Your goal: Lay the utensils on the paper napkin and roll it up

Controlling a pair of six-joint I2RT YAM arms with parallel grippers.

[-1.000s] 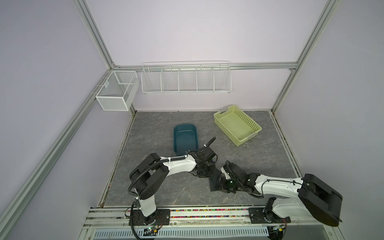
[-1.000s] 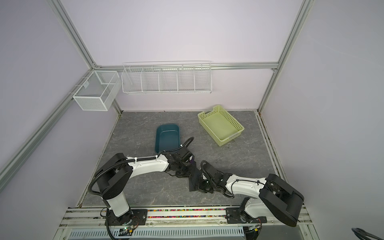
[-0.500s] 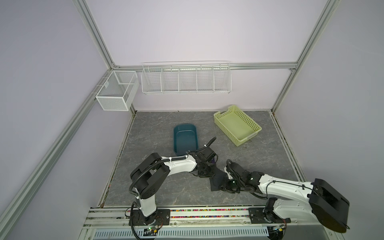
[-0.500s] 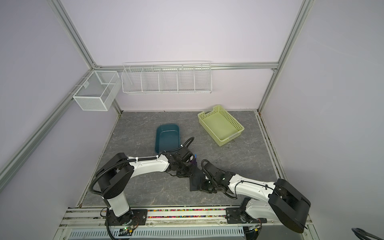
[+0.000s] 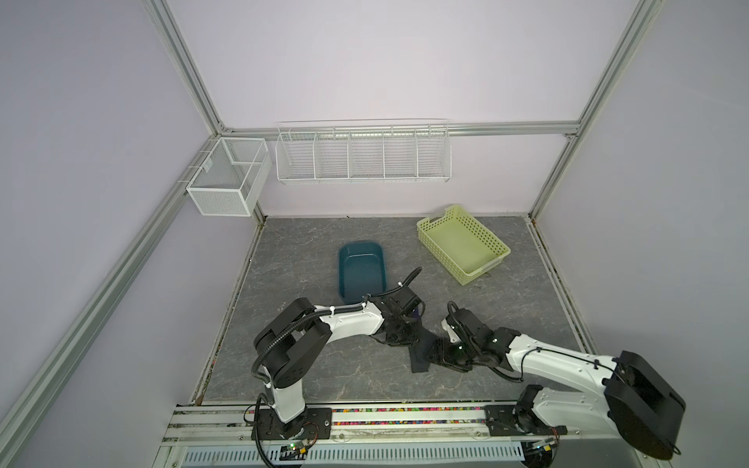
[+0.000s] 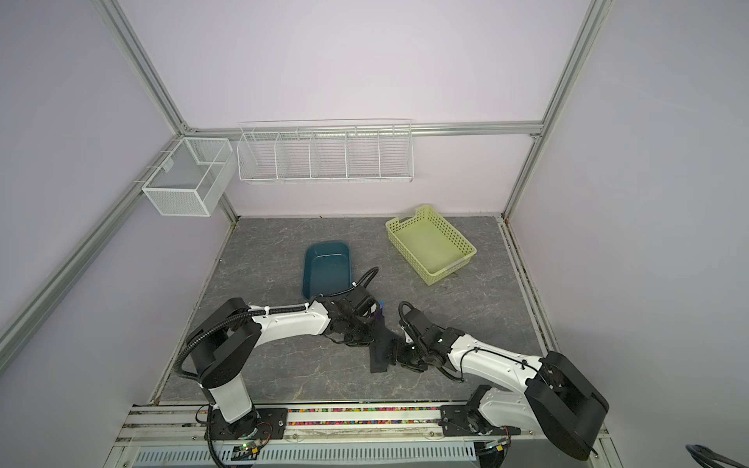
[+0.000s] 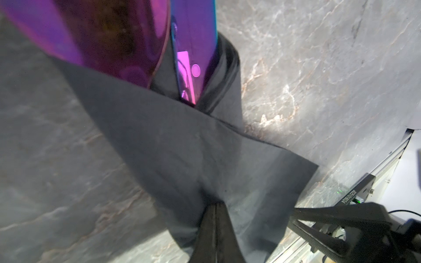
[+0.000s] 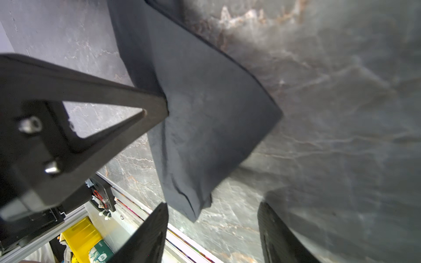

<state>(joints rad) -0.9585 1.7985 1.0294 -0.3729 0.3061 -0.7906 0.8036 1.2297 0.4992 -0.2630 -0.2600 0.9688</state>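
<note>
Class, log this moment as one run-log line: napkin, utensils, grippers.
paper napkin: part-wrapped | utensils: purple heads showing | left gripper: shut, pinching napkin | right gripper: open, empty

Soft even light; blurry wrist close-ups (purple glare)

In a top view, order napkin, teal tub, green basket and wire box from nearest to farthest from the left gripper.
1. napkin, in left gripper
2. tub, just behind, middle
3. basket, back right
4. wire box, high on left wall

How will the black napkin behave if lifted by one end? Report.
Probably floppy: the paper napkin shows soft creases. Likely to unwrap: its outer flap lies loose. The utensils may slide out; their glossy heads protrude.
</note>
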